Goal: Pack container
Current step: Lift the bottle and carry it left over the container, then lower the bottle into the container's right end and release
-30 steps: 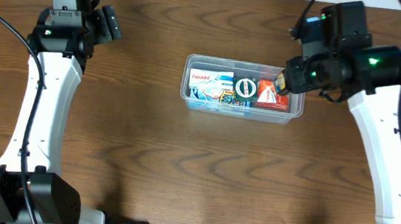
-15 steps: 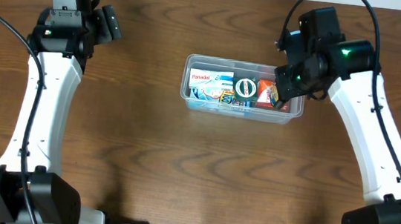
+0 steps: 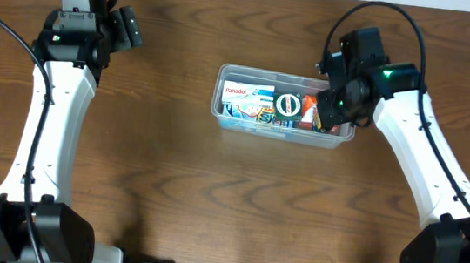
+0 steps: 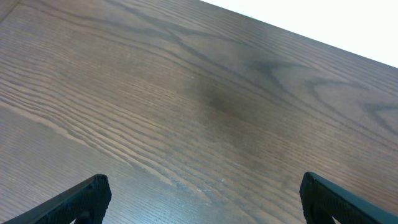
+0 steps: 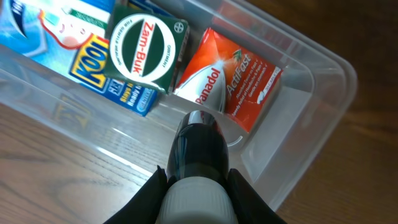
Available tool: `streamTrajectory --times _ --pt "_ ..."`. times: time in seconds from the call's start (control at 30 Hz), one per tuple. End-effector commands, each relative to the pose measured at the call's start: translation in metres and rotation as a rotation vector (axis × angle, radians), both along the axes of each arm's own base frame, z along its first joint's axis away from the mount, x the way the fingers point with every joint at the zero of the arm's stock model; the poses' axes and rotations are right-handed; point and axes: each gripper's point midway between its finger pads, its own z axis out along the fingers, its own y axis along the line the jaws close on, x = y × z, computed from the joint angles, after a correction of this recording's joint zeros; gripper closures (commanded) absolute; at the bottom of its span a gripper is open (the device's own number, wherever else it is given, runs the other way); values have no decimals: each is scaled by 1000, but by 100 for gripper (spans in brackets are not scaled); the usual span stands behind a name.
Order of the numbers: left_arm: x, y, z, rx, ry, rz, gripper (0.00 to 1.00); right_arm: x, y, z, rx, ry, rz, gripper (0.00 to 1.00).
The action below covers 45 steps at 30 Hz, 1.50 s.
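Container (image 3: pixel 219 103) at the centre of the surface (image 3: pixel 168 186), holding a Zam-Buk box (image 5: pixel 148 48), a red Panadol box (image 5: pixel 233 78) and blue packs. Right fingers (image 5: pixel 149 199) clamp a dark bottle (image 5: pixel 199 149) above its right end, not yet released, apparently the last item. Left fingers (image 4: pixel 87 196) spread wide, empty, far left.

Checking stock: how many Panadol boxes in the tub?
2: a white Panadol box at the container's left end, a red Panadol box at its right end; others may be hidden.
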Motion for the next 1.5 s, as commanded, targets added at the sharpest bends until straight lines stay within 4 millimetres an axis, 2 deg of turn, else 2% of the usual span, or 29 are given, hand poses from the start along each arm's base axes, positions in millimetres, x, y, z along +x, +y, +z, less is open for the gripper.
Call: streamTrajectory --times 0.0,0.27,0.37,0.53,0.7,0.83,1.07,1.47 --pt "0 2 13 2 -29 6 2 -3 3 -6 2 14 -6 74" --pt "0 2 13 2 -29 6 2 -2 3 -7 -10 0 48 78" --pt "0 2 13 2 -29 6 2 -1 3 -9 -32 -15 137 83" --pt "0 2 13 2 -29 6 2 -5 2 -18 -80 -23 313 87" --pt "0 2 13 2 -29 6 2 -15 -1 -31 -134 -11 528 84" --pt "0 2 13 2 -29 6 2 -15 0 -33 -144 -25 604 84" --pt "0 2 13 2 -29 6 2 -17 22 -34 -58 -85 808 80" --pt "0 2 13 2 -29 6 2 -23 17 -55 -71 -55 875 79"
